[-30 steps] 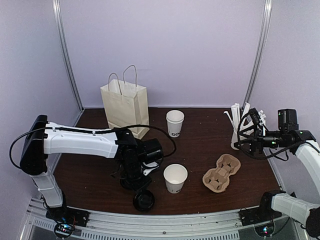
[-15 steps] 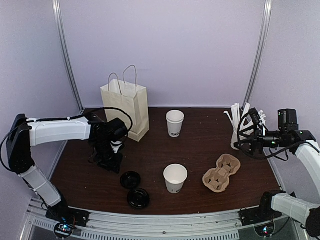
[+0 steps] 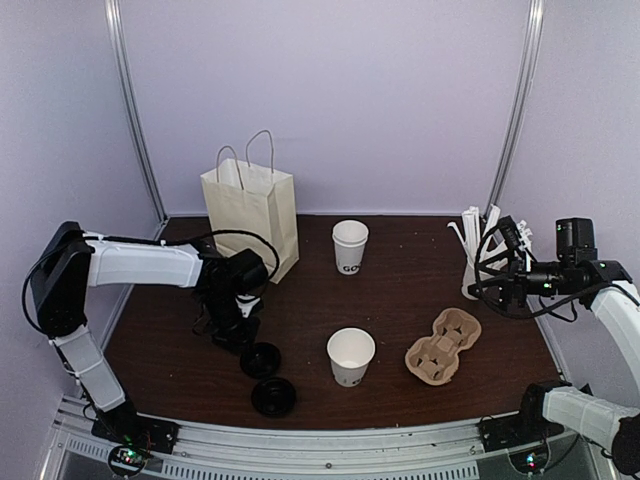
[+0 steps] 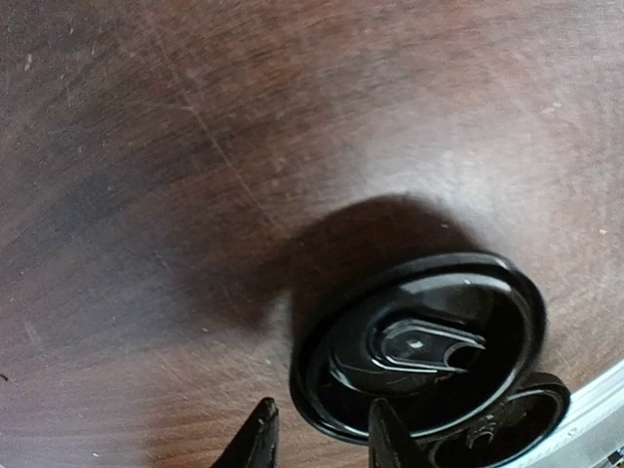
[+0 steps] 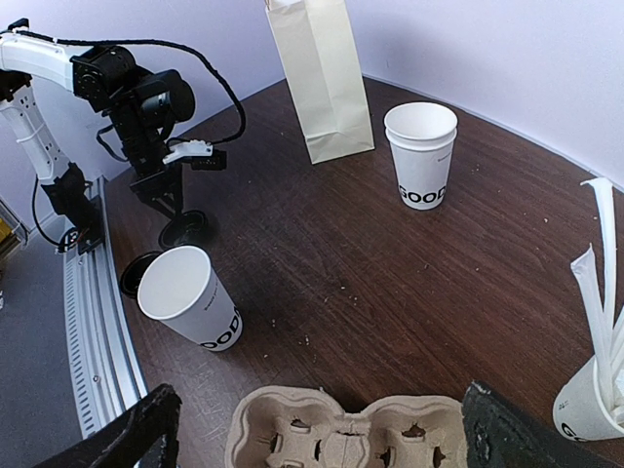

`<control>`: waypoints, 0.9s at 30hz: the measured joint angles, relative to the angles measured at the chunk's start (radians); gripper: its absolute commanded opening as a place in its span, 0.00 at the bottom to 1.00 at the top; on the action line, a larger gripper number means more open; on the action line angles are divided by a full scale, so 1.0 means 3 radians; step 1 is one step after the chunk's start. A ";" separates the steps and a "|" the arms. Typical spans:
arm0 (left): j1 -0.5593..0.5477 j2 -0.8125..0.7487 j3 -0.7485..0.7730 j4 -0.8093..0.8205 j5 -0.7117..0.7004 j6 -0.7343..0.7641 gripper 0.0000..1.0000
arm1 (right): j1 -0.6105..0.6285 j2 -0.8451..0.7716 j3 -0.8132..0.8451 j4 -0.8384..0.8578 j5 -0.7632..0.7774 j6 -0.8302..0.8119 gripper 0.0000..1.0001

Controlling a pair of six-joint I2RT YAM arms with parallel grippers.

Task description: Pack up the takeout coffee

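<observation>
At lower centre of the left-wrist view, the left gripper (image 4: pixel 322 441) is seen open astride the rim of the black lid (image 4: pixel 419 353) and should be closed squarely on it.

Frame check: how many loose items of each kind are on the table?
White paper cups, unlidded: 3
Black lids: 2
Paper bag: 1
Pulp cup carrier: 1
Cup of white sticks: 1
Total: 8

near cup (image 5: pixel 190 297), far cups (image 5: pixel 421 154) lidless, upright; carrier (image 5: pixel 341 429) nearest camera
</observation>
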 measured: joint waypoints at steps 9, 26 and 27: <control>0.0061 0.0121 -0.0024 0.0066 -0.0008 0.0003 0.19 | 0.0000 0.0000 -0.0001 0.0000 0.0004 0.0000 1.00; 0.0731 0.0130 -0.0038 0.0164 0.0114 0.0156 0.09 | -0.0001 -0.0013 -0.0001 -0.0003 0.0009 -0.0001 1.00; 0.0902 0.0116 -0.0028 0.0154 0.0132 0.0193 0.09 | -0.0001 -0.0019 -0.0001 -0.0003 0.0011 -0.0001 1.00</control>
